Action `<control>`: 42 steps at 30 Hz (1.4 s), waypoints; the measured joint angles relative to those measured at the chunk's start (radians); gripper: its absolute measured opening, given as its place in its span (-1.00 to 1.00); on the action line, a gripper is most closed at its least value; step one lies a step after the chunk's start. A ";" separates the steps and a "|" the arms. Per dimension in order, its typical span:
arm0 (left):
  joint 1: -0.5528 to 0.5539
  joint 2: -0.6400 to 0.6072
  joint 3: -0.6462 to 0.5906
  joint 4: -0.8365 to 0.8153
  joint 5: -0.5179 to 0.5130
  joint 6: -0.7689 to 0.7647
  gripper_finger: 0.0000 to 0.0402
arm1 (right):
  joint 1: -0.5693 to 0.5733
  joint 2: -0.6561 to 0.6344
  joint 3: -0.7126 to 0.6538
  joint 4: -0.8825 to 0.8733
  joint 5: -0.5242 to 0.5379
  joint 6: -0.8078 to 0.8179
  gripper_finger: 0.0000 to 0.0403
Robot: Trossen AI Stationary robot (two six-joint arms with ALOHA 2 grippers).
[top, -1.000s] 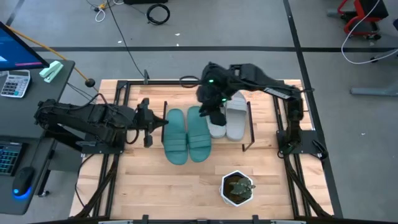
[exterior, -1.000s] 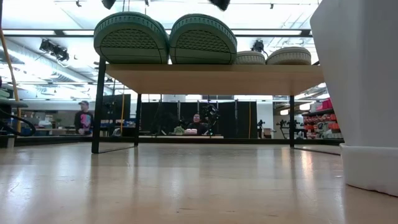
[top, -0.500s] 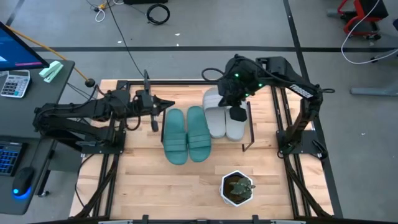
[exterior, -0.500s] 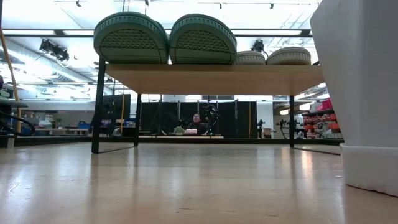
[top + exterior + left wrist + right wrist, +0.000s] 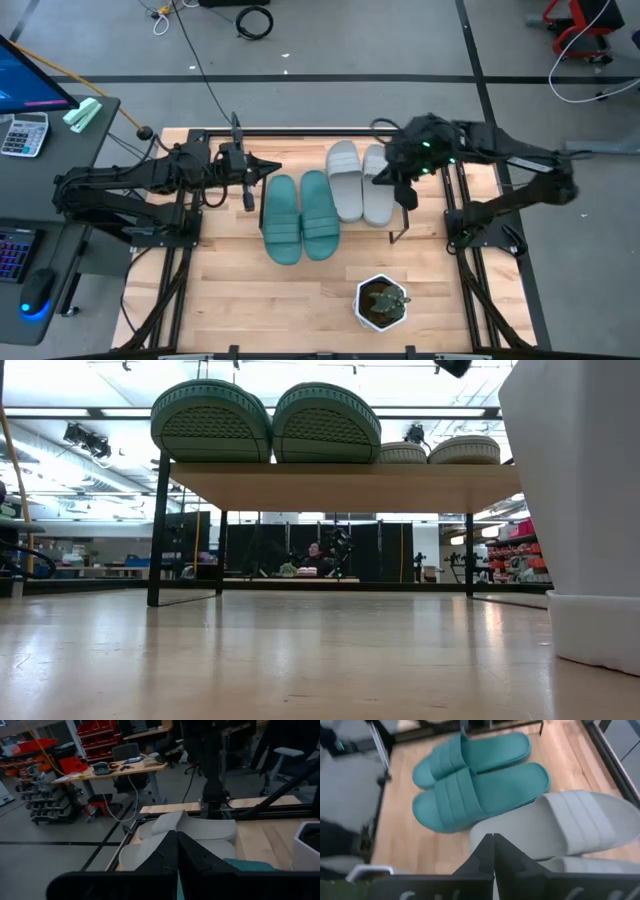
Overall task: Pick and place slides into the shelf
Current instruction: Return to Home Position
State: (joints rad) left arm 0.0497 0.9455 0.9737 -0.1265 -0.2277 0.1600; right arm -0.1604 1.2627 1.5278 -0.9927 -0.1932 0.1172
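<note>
Findings at this moment:

1. The shelf [image 5: 340, 487] stood on the table [image 5: 230, 290]. Its light board was carried on thin black legs.
2. All four slides lay on top of the shelf's board, side by side and lengthwise from back to front. The teal slides [image 5: 282, 220] occupied the shelf's left half, touching one another. The grey slides [image 5: 346, 185] occupied its right half, also touching one another, with the inner grey one just beside the inner teal one. The teal pair reached nearer the shelf's front edge than the grey pair, which sat further back.
3. From table height, the teal soles showed large at the board's near edge and the grey soles smaller behind them.
4. The left end effector [image 5: 272, 168] was off the shelf's left end, just beside the teal pair and touching nothing. Its wrist view showed the two fingers [image 5: 165, 852] pressed together with nothing between them.
5. The right end effector [image 5: 390, 178] hung above the shelf's right end, over the outer grey slide. Its fingers [image 5: 485, 851] were likewise pressed together and gripped nothing.
6. A white plant pot [image 5: 382, 303] stood on the table in front of the shelf, towards its right end and apart from it.
7. A seated person [image 5: 318, 555] was visible in the room beyond, seen under the shelf's board.
</note>
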 joint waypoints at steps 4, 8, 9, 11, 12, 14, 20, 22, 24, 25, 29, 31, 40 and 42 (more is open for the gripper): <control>0.021 0.000 0.000 0.000 0.057 -0.028 -0.99 | 0.000 -0.171 -0.220 0.188 0.014 0.111 -0.99; 0.057 0.004 0.000 0.003 0.144 -0.048 -0.99 | 0.000 -0.309 -0.386 0.319 0.050 0.209 -1.00; 0.065 0.006 0.000 0.007 0.158 -0.053 -0.99 | 0.000 -0.338 -0.418 0.348 0.057 0.229 -1.00; 0.078 0.006 0.000 0.006 0.170 -0.072 -0.99 | 0.000 -0.389 -0.476 0.407 0.066 0.261 -1.00; 0.082 0.006 0.000 0.010 0.179 -0.076 -0.99 | 0.000 -0.410 -0.500 0.434 0.068 0.274 -1.00; 0.086 0.002 -0.033 0.082 0.212 -0.099 -0.99 | 0.000 -0.444 -0.537 0.472 0.074 0.283 -1.00; 0.100 -0.037 -0.314 0.539 0.262 -0.272 -0.99 | 0.000 -0.496 -0.571 0.479 0.078 0.296 -1.00; 0.100 -0.038 -0.407 0.682 0.259 -0.314 -0.99 | 0.000 -0.502 -0.571 0.463 0.078 0.299 -1.00; 0.100 -0.040 -0.478 0.797 0.243 -0.337 -0.99 | 0.000 -0.506 -0.571 0.440 0.078 0.299 -1.00; 0.100 -0.047 -0.507 0.839 0.226 -0.336 -0.99 | 0.000 -0.506 -0.571 0.430 0.078 0.300 -1.00; 0.100 -0.100 -0.580 0.907 0.169 -0.298 -1.00 | 0.000 -0.506 -0.571 0.398 0.074 0.329 -1.00; 0.101 -0.142 -0.606 0.905 0.160 -0.266 -1.00 | 0.000 -0.506 -0.571 0.397 0.071 0.335 -1.00; 0.113 -0.409 -0.759 0.884 0.076 -0.259 -1.00 | -0.001 -0.505 -0.571 0.395 0.073 0.376 -1.00; 0.113 -0.468 -0.780 0.878 0.063 -0.257 -1.00 | -0.001 -0.505 -0.571 0.395 0.085 0.378 -1.00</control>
State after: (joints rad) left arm 0.1627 0.4774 0.1940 0.7512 -0.1643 -0.0968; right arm -0.1616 0.7578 0.9569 -0.5980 -0.1082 0.4953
